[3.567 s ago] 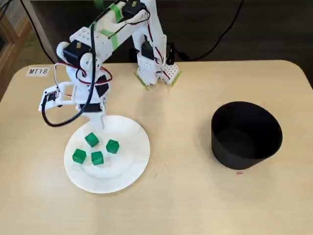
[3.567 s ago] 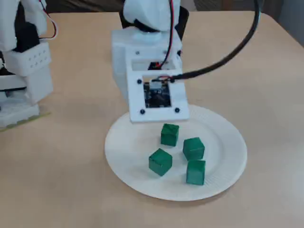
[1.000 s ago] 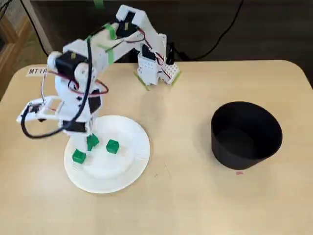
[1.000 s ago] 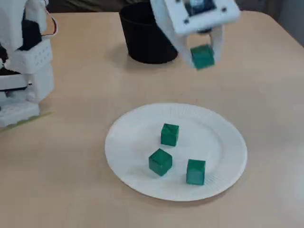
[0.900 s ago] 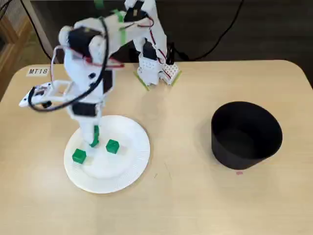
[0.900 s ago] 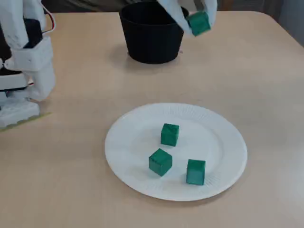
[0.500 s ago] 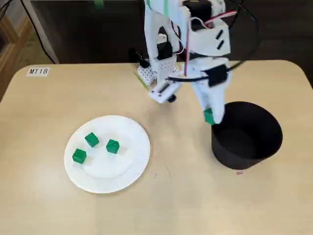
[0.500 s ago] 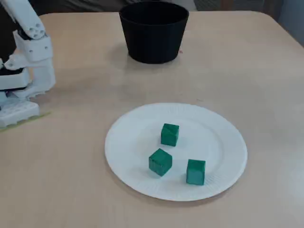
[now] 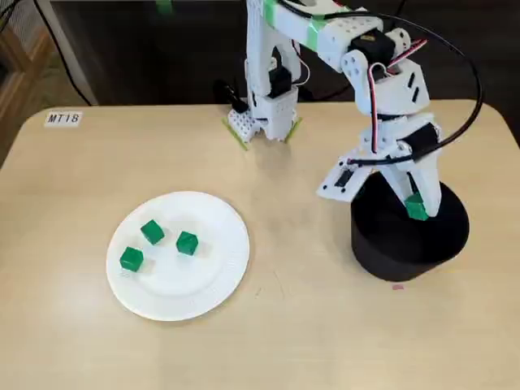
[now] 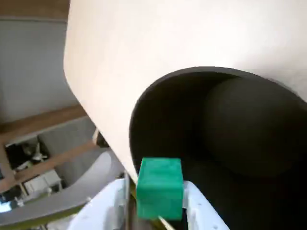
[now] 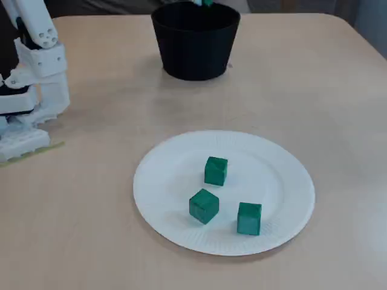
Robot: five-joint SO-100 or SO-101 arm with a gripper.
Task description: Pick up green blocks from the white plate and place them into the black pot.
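Tabletop (image 9: 309, 325); green block (image 10: 159, 184) within tool (image 10: 158, 194)

A small white label (image 9: 63, 119) is lying flat on the light tan table (image 9: 284, 325). In a fixed view it is sitting near the table's far left corner. The label is showing black writing that reads "MT18", letters first and then numbers, all in one short line.
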